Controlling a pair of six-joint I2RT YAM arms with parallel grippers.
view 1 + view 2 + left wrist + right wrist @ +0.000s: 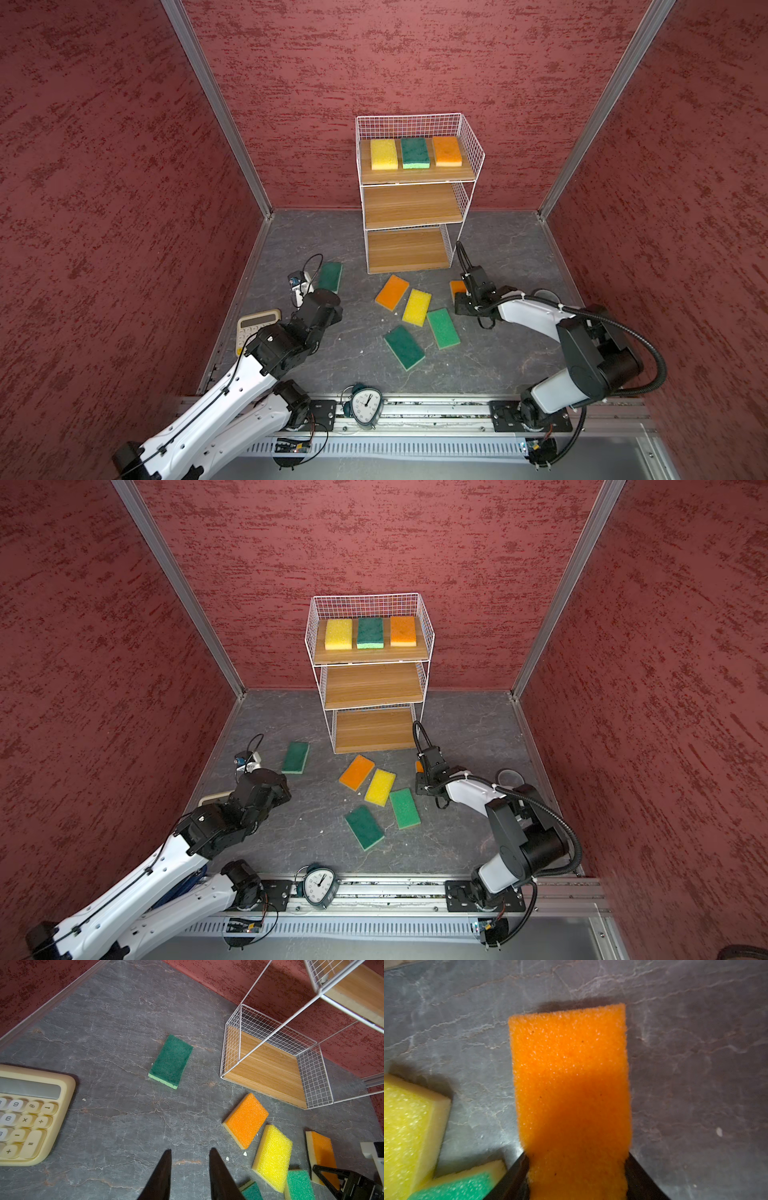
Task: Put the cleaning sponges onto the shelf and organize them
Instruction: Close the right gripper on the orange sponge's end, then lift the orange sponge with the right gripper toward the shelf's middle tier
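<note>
Right tool (576,1169) closing around orange sponge (571,1074)

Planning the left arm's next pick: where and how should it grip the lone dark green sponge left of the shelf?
Probably pinch the dark green sponge across its long edges at mid-length, coming straight down. It lies flat, nothing touching it, and its narrow width suits the left tool.

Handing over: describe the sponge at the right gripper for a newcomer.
Find the shelf; on the floor by its bottom right corner, the right gripper has an orange sponge between its jaws. The other loose orange one lies left, beside the yellow sponge, ungripped.
</note>
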